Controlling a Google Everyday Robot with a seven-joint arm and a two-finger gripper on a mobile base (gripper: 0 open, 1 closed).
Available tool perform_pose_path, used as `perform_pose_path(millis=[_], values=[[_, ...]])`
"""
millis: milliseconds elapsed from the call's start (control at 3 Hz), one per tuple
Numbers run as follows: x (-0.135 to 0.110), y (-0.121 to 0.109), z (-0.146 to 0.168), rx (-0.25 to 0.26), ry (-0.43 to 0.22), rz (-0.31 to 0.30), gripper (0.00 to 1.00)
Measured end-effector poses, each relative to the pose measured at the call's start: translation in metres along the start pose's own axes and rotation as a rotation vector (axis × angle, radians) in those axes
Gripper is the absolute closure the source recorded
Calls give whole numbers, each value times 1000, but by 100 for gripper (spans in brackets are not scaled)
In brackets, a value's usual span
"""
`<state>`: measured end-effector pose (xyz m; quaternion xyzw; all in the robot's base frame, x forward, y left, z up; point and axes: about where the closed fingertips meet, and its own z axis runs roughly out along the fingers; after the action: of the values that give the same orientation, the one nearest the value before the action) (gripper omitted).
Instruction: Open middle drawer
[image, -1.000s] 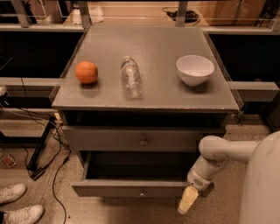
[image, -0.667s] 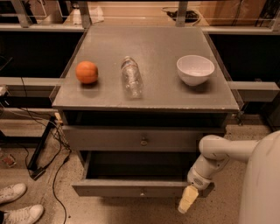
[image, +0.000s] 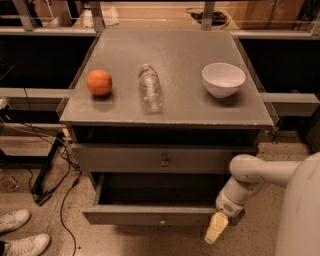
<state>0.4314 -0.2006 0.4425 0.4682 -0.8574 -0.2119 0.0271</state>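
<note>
**Asker:** Where is the middle drawer?

**Me:** The middle drawer (image: 150, 215) is in the lower centre of the frame. It stands pulled out from the cabinet, with its dark inside showing behind the grey front. Its small knob (image: 162, 218) sits at the middle of that front.

**Asker:** And your gripper?

**Me:** My gripper (image: 216, 231) is at the lower right, by the right end of that drawer front, pointing down toward the floor. It is released, but I cannot tell whether it touches the front. My arm (image: 250, 175) comes in from the right edge and bends down to it.

**Asker:** What lies above?

**Me:** The top drawer (image: 115, 159), taller-fronted with a bigger knob (image: 164, 161), is pushed in. On the cabinet top (image: 175, 55) there is an orange (image: 99, 82) at the left and a clear bottle (image: 150, 88) lying on its side in the middle. A white bowl (image: 223, 79) stands upright at the right. All three are well apart.

**Asker:** Around the cabinet?

**Me:** Black cables (image: 64, 197) trail across the floor at the left, and white shoes (image: 17, 232) are in the lower left corner.
</note>
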Motion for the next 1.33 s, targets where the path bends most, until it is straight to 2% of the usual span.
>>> perform_pose_path(millis=[1000,1333], values=[[6,4,-3,-2,-3,-11,2],[6,4,-3,-2,-3,-11,24]])
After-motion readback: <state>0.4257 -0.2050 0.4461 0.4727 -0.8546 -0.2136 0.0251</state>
